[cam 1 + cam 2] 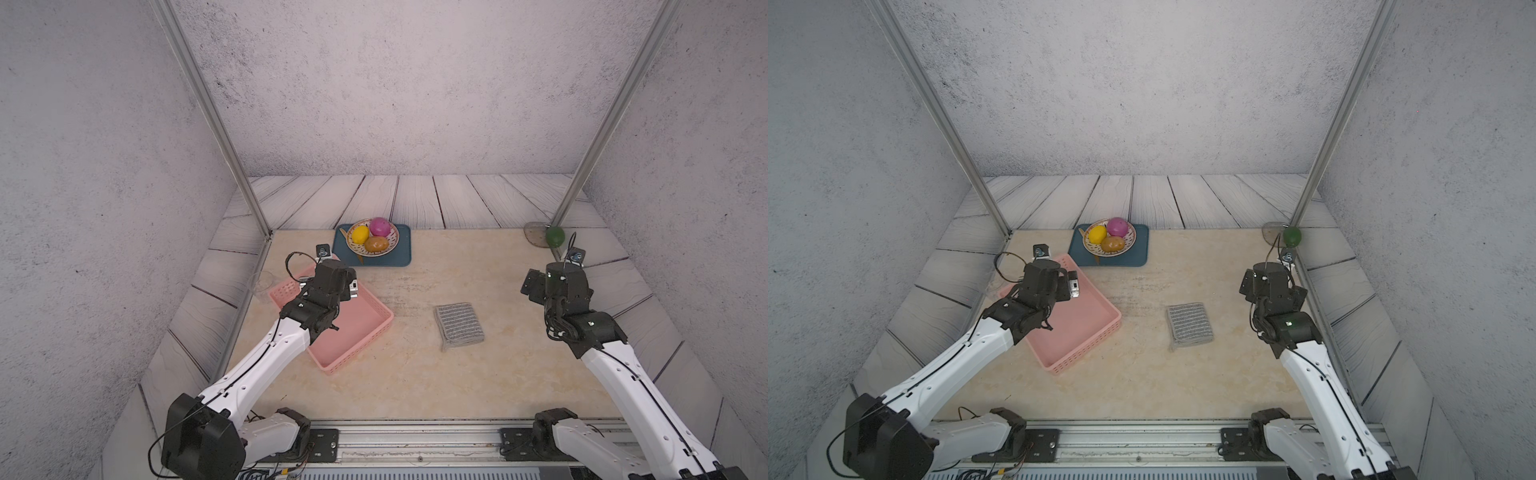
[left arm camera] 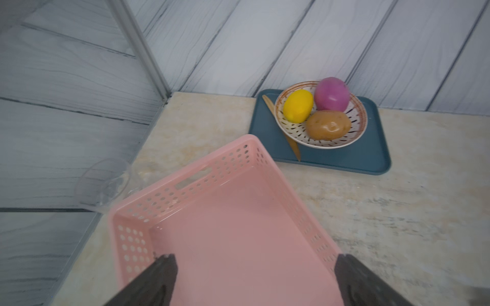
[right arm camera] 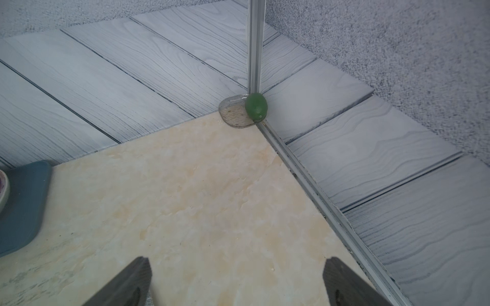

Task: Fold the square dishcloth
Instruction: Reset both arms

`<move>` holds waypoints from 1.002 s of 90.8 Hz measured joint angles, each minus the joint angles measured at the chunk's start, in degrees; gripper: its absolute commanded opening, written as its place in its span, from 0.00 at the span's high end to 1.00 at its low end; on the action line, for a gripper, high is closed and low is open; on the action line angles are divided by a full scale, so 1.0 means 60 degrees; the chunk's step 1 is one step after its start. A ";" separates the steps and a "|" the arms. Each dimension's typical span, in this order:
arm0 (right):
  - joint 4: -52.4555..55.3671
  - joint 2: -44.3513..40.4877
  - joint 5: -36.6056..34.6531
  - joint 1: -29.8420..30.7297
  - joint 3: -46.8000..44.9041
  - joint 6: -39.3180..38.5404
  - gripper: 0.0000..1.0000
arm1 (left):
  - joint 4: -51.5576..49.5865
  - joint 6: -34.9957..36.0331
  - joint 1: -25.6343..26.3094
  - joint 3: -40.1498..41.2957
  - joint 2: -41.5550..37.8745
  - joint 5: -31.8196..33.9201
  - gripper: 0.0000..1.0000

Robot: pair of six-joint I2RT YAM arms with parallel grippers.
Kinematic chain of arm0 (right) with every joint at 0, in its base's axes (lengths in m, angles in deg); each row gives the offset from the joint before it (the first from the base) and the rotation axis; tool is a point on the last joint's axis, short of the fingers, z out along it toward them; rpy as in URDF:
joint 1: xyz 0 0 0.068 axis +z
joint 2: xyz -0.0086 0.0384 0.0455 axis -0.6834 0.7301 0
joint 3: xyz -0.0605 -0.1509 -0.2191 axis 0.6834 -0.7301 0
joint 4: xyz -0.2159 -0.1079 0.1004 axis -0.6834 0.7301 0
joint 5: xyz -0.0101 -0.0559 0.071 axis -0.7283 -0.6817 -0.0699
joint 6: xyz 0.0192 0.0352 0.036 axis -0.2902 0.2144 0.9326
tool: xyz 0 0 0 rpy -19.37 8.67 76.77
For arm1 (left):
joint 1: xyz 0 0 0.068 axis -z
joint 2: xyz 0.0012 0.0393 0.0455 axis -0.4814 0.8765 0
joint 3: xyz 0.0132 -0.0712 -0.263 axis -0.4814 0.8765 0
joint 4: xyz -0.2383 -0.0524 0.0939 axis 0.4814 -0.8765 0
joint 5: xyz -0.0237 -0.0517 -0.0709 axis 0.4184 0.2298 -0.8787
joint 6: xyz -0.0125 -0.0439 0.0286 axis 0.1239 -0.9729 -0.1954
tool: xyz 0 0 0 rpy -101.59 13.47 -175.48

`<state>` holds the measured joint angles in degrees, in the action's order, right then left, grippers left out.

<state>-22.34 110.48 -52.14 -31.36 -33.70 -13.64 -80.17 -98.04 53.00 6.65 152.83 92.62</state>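
Observation:
The square dishcloth point(image 1: 459, 326) point(image 1: 1189, 326), grey with thin white stripes, lies flat as a small folded rectangle on the beige table, right of centre. No gripper touches it. My left gripper point(image 1: 353, 287) point(image 2: 256, 262) hovers open over the pink basket, well to the cloth's left. In the left wrist view its jaws stand wide apart with nothing between them. Off to the cloth's right, near the table's right edge, my right gripper point(image 1: 530, 286) point(image 3: 237, 262) is open and empty above bare table. Neither wrist view shows more than a sliver of the cloth.
The pink perforated basket point(image 1: 361, 322) point(image 2: 238, 225) sits at the left, with a clear glass point(image 1: 262, 283) beside it. A blue tray point(image 1: 401, 255) at the back holds a bowl point(image 2: 363, 124) of fruit. A green lime point(image 1: 555, 236) and a glass dish point(image 3: 232, 112) rest in the back right corner.

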 measured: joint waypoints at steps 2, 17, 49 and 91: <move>-0.0124 -0.0022 -0.0073 0.0000 -0.0117 -0.0022 0.01 | 0.0080 0.0018 -0.0168 0.0146 -0.0058 0.0036 0.00; -0.1428 -0.0215 -0.0517 -0.0022 -0.1290 -0.0368 0.01 | 0.0831 0.0200 -0.1373 0.1169 -0.0346 0.0091 0.00; -0.4521 0.0193 -0.0882 -0.0291 -0.3330 -0.1326 0.01 | 0.2594 0.0958 -0.3344 0.2138 0.0000 -0.0933 0.00; -0.8732 0.1923 0.0448 -0.1311 -0.5206 -0.2142 0.01 | 0.5566 0.2856 -0.3934 0.3665 0.0448 -0.3198 0.00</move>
<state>-74.73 122.02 -49.45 -39.23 -64.93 -26.49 -46.77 -80.91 29.40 28.64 155.52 73.43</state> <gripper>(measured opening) 0.993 0.997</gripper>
